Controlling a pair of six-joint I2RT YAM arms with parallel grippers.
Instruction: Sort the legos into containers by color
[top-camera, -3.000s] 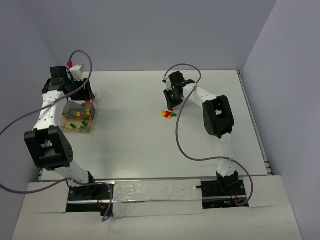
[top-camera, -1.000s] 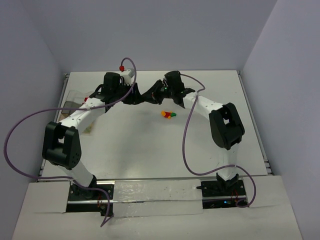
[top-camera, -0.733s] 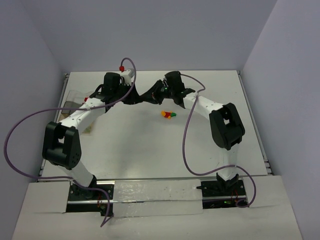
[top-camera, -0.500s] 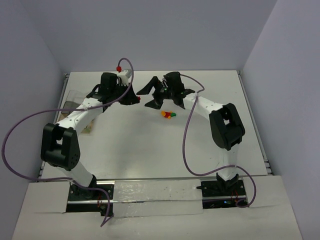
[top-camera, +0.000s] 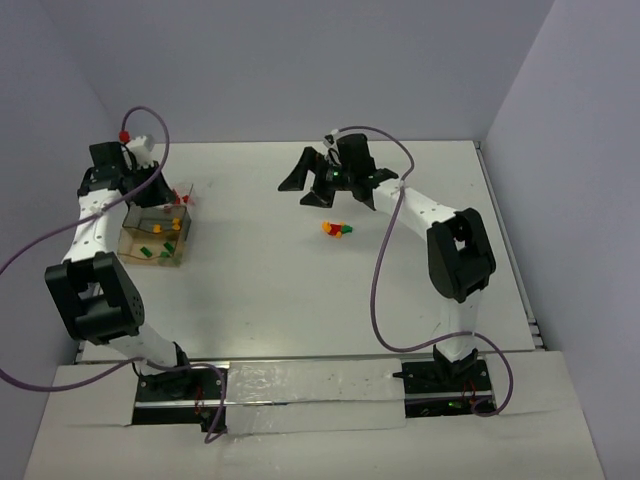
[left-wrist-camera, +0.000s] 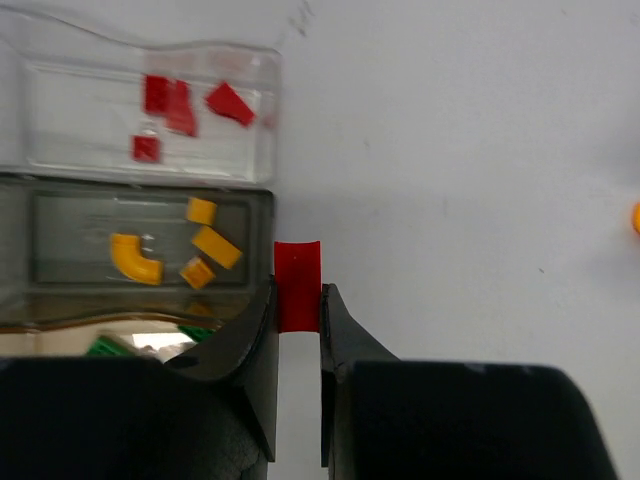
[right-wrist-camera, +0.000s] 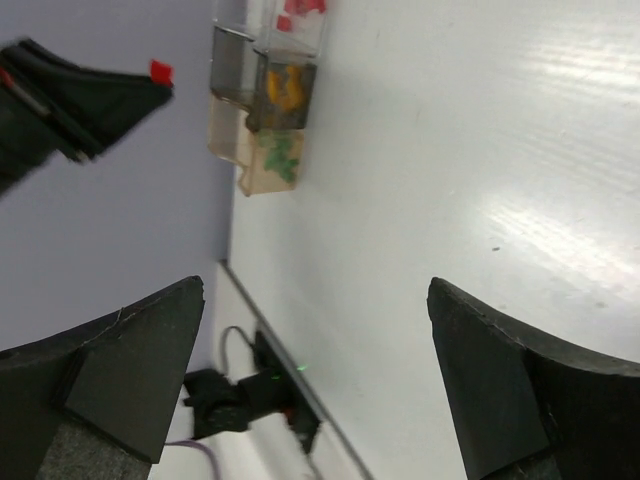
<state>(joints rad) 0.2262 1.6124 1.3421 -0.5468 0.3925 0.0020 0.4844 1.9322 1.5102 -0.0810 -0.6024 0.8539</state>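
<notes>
My left gripper (left-wrist-camera: 298, 303) is shut on a red lego (left-wrist-camera: 298, 280), held above the table just right of the containers' wall. The containers (left-wrist-camera: 262, 120) are clear trays in a row: red legos (left-wrist-camera: 170, 100) in the far one, orange-yellow legos (left-wrist-camera: 205, 245) in the middle one, green legos (left-wrist-camera: 100, 346) in the near one. From above, the left gripper (top-camera: 172, 192) hangs at the containers' (top-camera: 183, 248) far end. My right gripper (top-camera: 308, 184) stands wide open and empty at the table's middle back, near a small pile of loose legos (top-camera: 337, 228).
The right wrist view, between its open fingers (right-wrist-camera: 130, 370), shows bare table, the containers (right-wrist-camera: 270, 100) far off and the left gripper's tip with the red lego (right-wrist-camera: 160, 70). One orange lego (left-wrist-camera: 636, 215) lies at the left wrist view's right edge. Purple cables loop over both arms.
The two grippers met at the table's middle back. The left one shut on the red lego, the right one opened wide, and the left arm swung back left to the containers.
</notes>
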